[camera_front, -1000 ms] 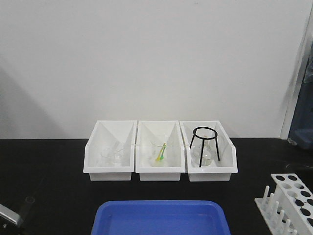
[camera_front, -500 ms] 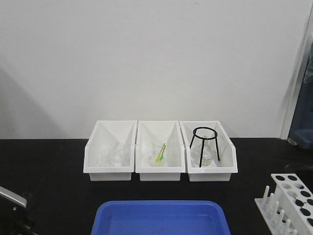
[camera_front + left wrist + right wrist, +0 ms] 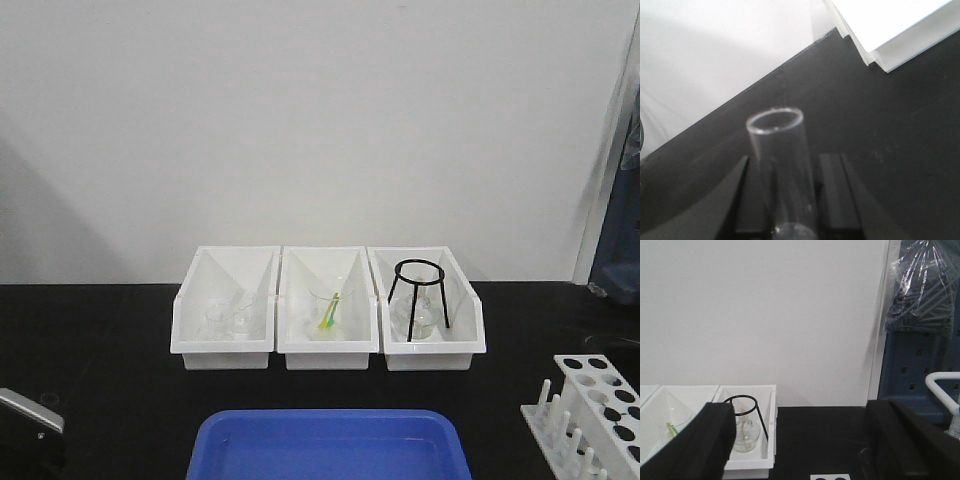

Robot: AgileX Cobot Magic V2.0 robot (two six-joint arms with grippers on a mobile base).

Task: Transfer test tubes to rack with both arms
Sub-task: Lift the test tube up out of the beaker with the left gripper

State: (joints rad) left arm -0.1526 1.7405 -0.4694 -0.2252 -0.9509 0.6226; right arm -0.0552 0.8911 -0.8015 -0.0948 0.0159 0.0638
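Clamping one test tube [image 3: 785, 165] in the left claw [image 3: 787, 172], with a black finger [image 3: 745, 200] pressing in from each side. Showing the tube as slim, clear glass, its round open mouth pointing up and away from the wrist camera and its lower end running off the bottom of the picture. Hanging over the black table [image 3: 890, 150], near the corner of a white bin [image 3: 900, 30]. Showing, in the front view, only a grey metal piece of the left arm [image 3: 28, 408] at the lower left edge.

Holding the right claw [image 3: 807, 440] wide apart, its two black fingers [image 3: 710, 440] framing the wrist view.

Lining up three white bins side by side at the back of the table, before a white wall [image 3: 320, 120]:
- Holding small clear glassware in the left bin [image 3: 222, 352], too faint to sort.
- Holding a clear beaker [image 3: 325, 312] in the middle bin [image 3: 327, 355], with a yellow-green stick [image 3: 329, 312] leaning inside it.
- Holding a black wire tripod [image 3: 417, 298] in the right bin [image 3: 435, 357], standing over a round flask [image 3: 418, 322].

Showing a blue tray [image 3: 325, 417] at the front centre. Standing the white rack [image 3: 578, 400] at the front right, partly cut off, with dark round holes in its top plate and a row of upright pegs, well apart from the clamped tube.
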